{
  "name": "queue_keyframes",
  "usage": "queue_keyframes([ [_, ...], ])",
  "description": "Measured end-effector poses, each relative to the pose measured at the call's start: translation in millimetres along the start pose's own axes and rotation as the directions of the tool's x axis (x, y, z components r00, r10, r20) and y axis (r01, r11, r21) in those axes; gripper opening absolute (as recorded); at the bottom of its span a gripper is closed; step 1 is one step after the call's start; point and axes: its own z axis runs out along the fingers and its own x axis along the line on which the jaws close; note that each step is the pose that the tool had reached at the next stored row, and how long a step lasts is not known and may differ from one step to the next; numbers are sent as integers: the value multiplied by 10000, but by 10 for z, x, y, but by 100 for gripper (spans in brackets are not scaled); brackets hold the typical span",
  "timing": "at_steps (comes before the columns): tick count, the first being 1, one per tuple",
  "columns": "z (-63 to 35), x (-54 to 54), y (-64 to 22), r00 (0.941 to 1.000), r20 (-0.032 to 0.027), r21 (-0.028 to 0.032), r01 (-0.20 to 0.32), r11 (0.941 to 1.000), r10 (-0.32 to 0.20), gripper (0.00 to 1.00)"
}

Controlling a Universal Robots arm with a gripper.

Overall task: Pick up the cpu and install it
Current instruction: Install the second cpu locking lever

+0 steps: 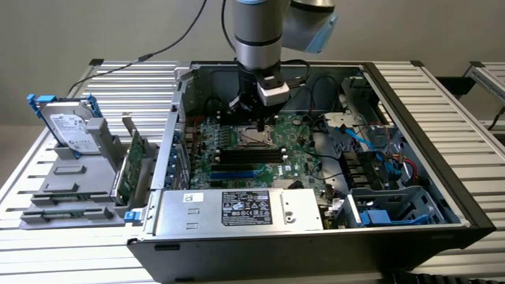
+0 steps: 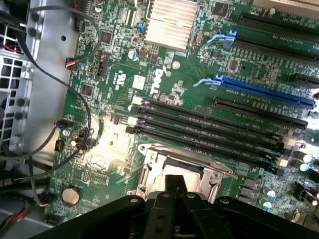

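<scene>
The exterior view looks down obliquely from above at the open computer case [image 1: 316, 148]. The wrist view faces down, close over the motherboard [image 2: 164, 94]. Both views share the socket frame [image 2: 174, 169].

Silver-grey arm [image 1: 256, 35], pale-blue joint cap, black hand [image 1: 261, 125]

The socket frame [image 1: 258, 138] lies on the motherboard [image 1: 236, 163] inside the computer case [image 1: 410, 177].

A white "DELL" logo is printed on the green motherboard [image 2: 164, 89].
</scene>
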Motion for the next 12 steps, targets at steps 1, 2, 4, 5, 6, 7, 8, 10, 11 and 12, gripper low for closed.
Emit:
queue_keyframes([
  [1,-9,-5,23,10000,4,0,0,10000,0,11],
  [2,-23,-9,44,10000,7,1,0,10000,0,11],
  [4,-54,-16,82,10000,15,3,0,10000,0,11],
  [5,-67,-20,100,10000,17,2,0,10000,0,11],
  [6,-74,-24,114,10000,16,3,0,10000,0,11],
  [7,-78,-31,125,10000,16,3,3,10000,-3,11],
  [8,-80,-41,131,10000,16,4,10,10000,-10,11],
  [10,-84,-82,130,10000,17,8,49,10000,-49,11],
  [11,-86,-102,127,10000,18,11,82,10000,-82,11],
  [12,-88,-120,125,9999,20,14,114,9999,-114,11],
])
